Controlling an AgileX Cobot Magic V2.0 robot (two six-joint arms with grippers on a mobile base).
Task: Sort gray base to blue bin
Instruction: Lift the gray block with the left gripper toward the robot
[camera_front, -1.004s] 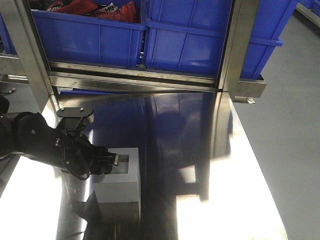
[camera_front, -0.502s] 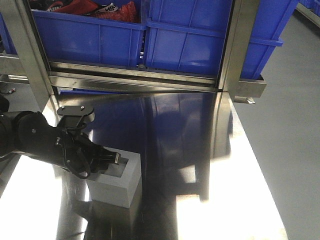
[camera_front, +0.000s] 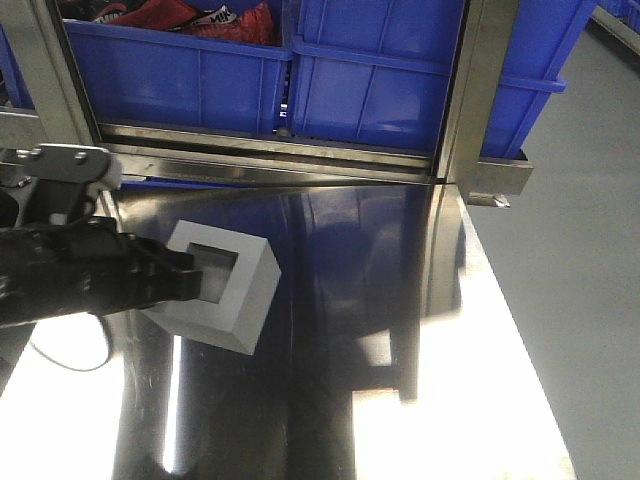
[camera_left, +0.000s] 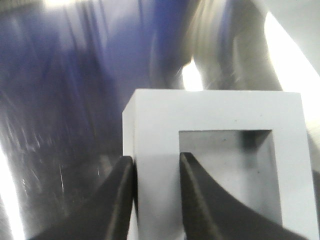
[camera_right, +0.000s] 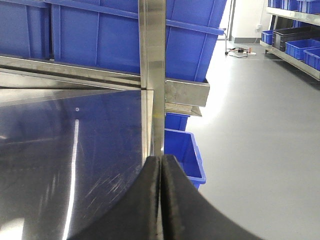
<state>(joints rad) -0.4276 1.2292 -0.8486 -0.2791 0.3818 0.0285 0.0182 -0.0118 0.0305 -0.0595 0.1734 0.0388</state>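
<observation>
The gray base (camera_front: 238, 292) hangs tilted above the steel table (camera_front: 400, 330), its square recess facing up and left. My left gripper (camera_front: 192, 280) is shut on it: in the left wrist view one finger presses the outer face and the other sits inside the recess, pinching one wall of the gray base (camera_left: 215, 115) between the left gripper (camera_left: 156, 159) jaws. Two bright-blue bins stand behind the table's far edge; the blue bin (camera_front: 400, 80) on the right shows no contents. My right gripper (camera_right: 161, 159) is shut on nothing and is out of the front view.
The left blue bin (camera_front: 180, 75) holds red items. A steel frame with upright posts (camera_front: 462, 100) and a rail (camera_front: 270, 160) runs between table and bins. A small blue bin (camera_right: 182, 150) sits on the grey floor beyond the table's right edge.
The left gripper has lifted the gray base off the table and carried it straight up, tilting it. The arm has moved higher.
</observation>
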